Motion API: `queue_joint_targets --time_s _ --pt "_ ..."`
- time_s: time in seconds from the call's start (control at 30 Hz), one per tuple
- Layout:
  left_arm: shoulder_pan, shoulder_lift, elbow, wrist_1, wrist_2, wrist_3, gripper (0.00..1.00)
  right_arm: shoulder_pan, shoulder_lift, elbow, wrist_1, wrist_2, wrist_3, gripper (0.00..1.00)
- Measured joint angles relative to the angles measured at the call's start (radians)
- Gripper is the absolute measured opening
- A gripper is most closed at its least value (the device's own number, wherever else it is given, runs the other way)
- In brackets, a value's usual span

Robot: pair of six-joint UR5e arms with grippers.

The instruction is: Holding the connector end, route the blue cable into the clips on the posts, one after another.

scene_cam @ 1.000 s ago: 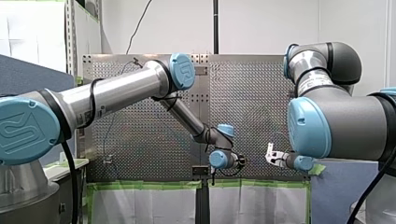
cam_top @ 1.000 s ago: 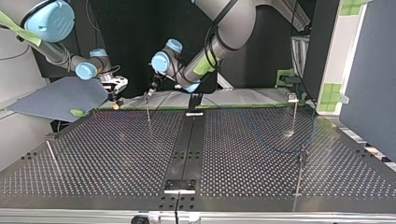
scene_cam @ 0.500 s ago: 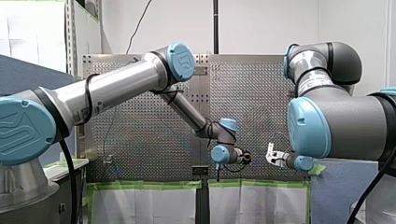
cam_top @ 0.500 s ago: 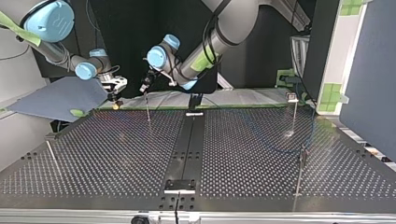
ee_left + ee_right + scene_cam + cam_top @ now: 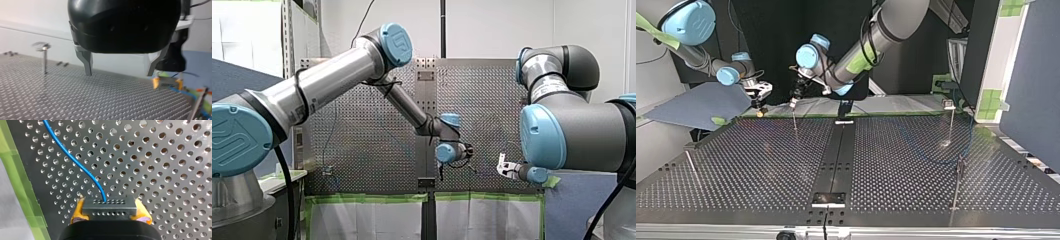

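right wrist view: my right gripper (image 5: 109, 213) has its yellow pads (image 5: 77, 211) pinching a grey rectangular connector block with rows of small holes (image 5: 109, 208). the gripper body covers the block's lower part. a thin blue cable (image 5: 75, 160) leaves the block's top edge and curves over the perforated metal table (image 5: 162, 170), then is cut off at the frame edge. a green tape strip (image 5: 17, 172) runs along the table edge beside it.

left wrist view: my left gripper (image 5: 119, 74) has its metal fingers (image 5: 87, 63) spread wide with nothing between them, hanging above the table. past one finger the right gripper's dark body and yellow tips show, partly hidden. a thin metal post with a clip on top (image 5: 44, 58) stands well apart on the other side, blurred.

top view: the left gripper (image 5: 794, 100) is small and dark by the top of a slim upright post (image 5: 795, 119); cannot tell if they touch. the right gripper (image 5: 759, 107) hangs at the table's far edge at the view's left. the cable (image 5: 936, 160) is a faint blue loop on the view's right half, near a far post with a clip (image 5: 951, 120) and a nearer post (image 5: 957, 185); cannot tell if it sits in any clip.

front view: both grippers are tiny, fingers unreadable.
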Motion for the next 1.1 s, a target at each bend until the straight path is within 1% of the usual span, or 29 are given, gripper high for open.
queue_joint_targets --time_s 0.17,0.5,0.73,0.87,1.1 --pt "0.001 0.05 -0.05 -0.024 -0.05 -0.001 0.98 0.002 0.0 0.0 0.001 0.0 0.0 0.0" --pt "-0.002 0.139 -0.139 -0.11 -0.139 0.017 0.98 0.007 0.002 0.0 0.002 0.0 -0.001 0.0" --pt "-0.006 0.197 -0.197 -0.168 -0.197 0.014 0.98 0.01 0.003 0.0 0.004 0.003 -0.003 0.0" --pt "-0.005 0.237 -0.237 -0.207 -0.237 -0.003 0.98 0.011 0.003 0.0 0.004 0.001 -0.002 0.0" --pt "0.003 0.303 -0.303 -0.273 -0.303 -0.061 0.98 0.011 0.003 0.0 0.005 0.0 -0.001 0.0"
